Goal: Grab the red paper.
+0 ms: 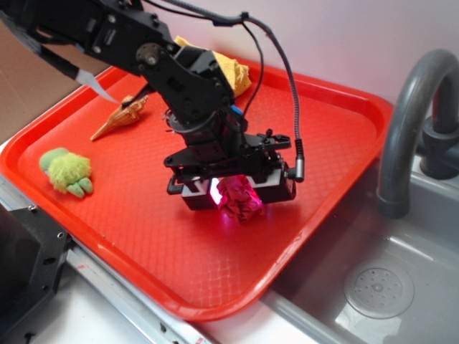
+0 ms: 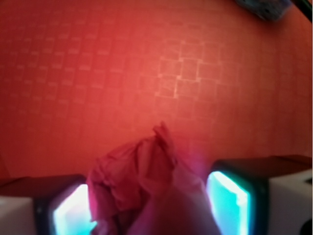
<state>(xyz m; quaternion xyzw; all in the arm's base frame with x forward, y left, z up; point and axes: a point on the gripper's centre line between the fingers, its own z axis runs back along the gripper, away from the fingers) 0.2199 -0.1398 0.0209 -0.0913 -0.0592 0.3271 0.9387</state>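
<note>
The red paper (image 1: 240,203) is a dark crimson crumpled ball sitting between the two fingers of my gripper (image 1: 237,195), above the right half of the red tray (image 1: 323,129). In the wrist view the paper (image 2: 142,176) fills the gap between the lit pads; the left pad (image 2: 73,210) and the right pad (image 2: 227,200) both press against it. My gripper (image 2: 146,210) is shut on the paper. The paper's lower end pokes out below the fingertips. I cannot tell whether it touches the tray.
On the tray lie a yellow cloth (image 1: 229,72) at the back, an orange cone shell (image 1: 122,116) and a green plush toy (image 1: 68,172) at the left. A grey sink (image 1: 373,287) with a faucet (image 1: 409,122) is at the right.
</note>
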